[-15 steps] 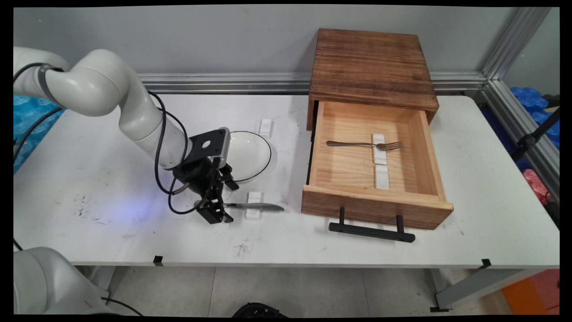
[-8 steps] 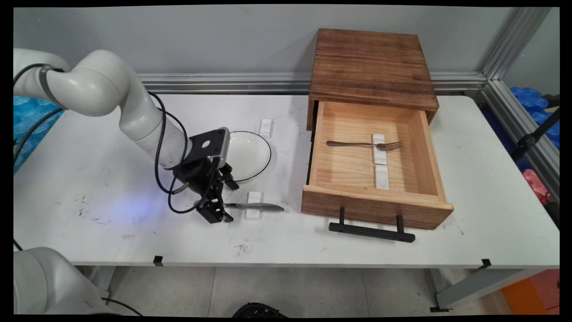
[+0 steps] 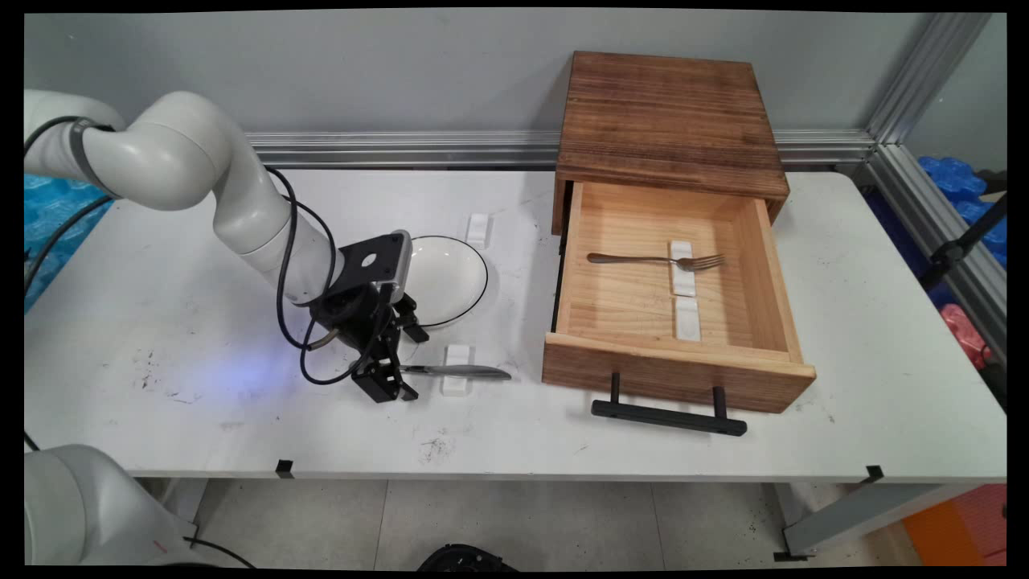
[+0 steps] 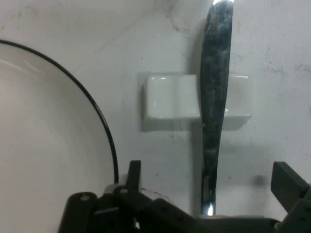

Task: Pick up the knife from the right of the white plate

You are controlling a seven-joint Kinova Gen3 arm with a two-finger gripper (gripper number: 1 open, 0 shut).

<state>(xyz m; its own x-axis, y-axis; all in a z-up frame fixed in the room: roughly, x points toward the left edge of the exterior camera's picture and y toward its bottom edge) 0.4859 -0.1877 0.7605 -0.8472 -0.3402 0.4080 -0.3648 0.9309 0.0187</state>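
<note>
The gripper is sitting low over the table, at the handle end of a knife. In the hand view its fingers are standing spread, one on each side of the handle, and the knife is running up between them. I can't tell if either pad is actually touching the metal.

The knife is lying across a small white rest, blade pointing right toward the drawer. Just behind the gripper a white plate with a thin black rim is sitting on the table, partly hidden by the wrist. Another white rest is lying just past the plate's far edge.

Over to the right, a wooden box is standing against the wall with its drawer pulled out. Inside, a fork is lying across one white rest, tines to the right, and a second rest is sitting bare just in front of it. A black handle is sticking out of the drawer front.

The tabletop is white and scuffed, with dark smudges near the front edge. A grey wall and an aluminium rail are running along the back. No readable writing anywhere here.
</note>
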